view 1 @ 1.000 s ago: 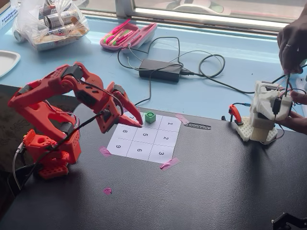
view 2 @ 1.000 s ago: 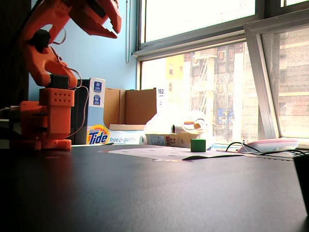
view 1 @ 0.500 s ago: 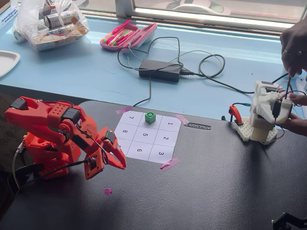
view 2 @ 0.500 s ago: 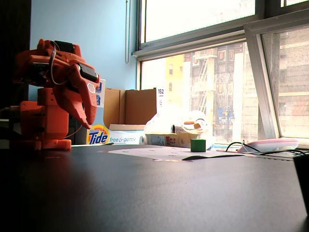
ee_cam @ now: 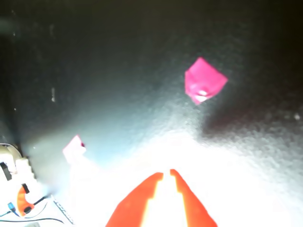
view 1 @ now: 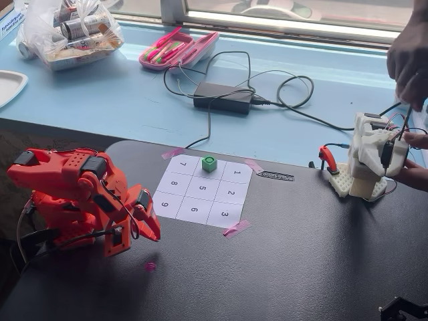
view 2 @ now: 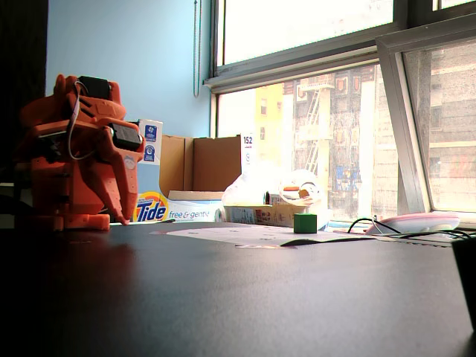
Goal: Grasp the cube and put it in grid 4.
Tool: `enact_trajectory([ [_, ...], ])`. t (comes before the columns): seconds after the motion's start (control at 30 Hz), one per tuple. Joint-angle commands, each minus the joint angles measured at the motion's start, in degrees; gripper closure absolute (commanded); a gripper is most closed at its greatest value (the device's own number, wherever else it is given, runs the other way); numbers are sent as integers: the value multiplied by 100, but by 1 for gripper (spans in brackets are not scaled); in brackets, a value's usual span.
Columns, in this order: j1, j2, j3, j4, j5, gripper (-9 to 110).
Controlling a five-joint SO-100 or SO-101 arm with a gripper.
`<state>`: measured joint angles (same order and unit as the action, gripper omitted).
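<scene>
So the gripper [ee_cam: 166, 173] on the red arm is basically pinched closed with nothing in it. In the wrist view the two red fingertips [ee_cam: 156, 178] come up from the bottom edge with only a thin sliver of gap between them, pointing down at the black table [ee_cam: 94, 56]. A small pink tape scrap [ee_cam: 204, 84] sits on the table ahead of the tips and off to the right in that view, not touching them, and a paler pink bit shows further left. Half that picture is blown out by glare, so not much else is readable there.

From the higher fixed view, the gripper [view 1: 152, 235] hangs low over the table right in front of the arm's base, tips aimed down, with the pink scrap [view 1: 149, 266] just beyond them.

The cube [view 1: 209, 164] is nowhere near the jaws. It's sitting on the numbered sheet, in the top middle cell, between the 7 and the 1 cells, so that should be grid 4 [view 1: 204, 160], though the cube covers the digit. It's well apart from the gripper, up and to the right across the sheet in that view.

The low fixed view agrees: folded-up arm with gripper [view 2: 120, 217] at far left, the cube [view 2: 305, 223] resting on the paper well off to the right.

A person's hand [view 1: 408, 60] is over a white device [view 1: 371, 160] at the far right edge.
</scene>
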<state>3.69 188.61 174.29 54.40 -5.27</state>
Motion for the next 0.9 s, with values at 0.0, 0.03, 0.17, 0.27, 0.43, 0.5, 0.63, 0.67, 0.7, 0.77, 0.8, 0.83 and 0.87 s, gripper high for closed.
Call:
enact_trajectory([
  [0.0, -26, 62, 185, 18, 53, 101],
  [0.03, -18, 62, 185, 18, 62, 101],
  [0.17, 18, 62, 185, 18, 97, 101],
  [0.27, 26, 62, 185, 18, 105, 101],
  [0.43, 35, 62, 185, 26, 114, 101],
  [0.5, 35, 62, 185, 26, 114, 101],
  [0.63, 35, 62, 185, 26, 114, 101],
  [0.67, 35, 62, 185, 26, 114, 101],
  [0.7, 35, 62, 185, 26, 114, 101],
  [0.77, 35, 62, 185, 26, 123, 101],
  [0.8, 35, 62, 185, 26, 123, 101],
  [0.83, 35, 62, 185, 26, 123, 101],
  [0.87, 35, 62, 185, 26, 123, 101],
])
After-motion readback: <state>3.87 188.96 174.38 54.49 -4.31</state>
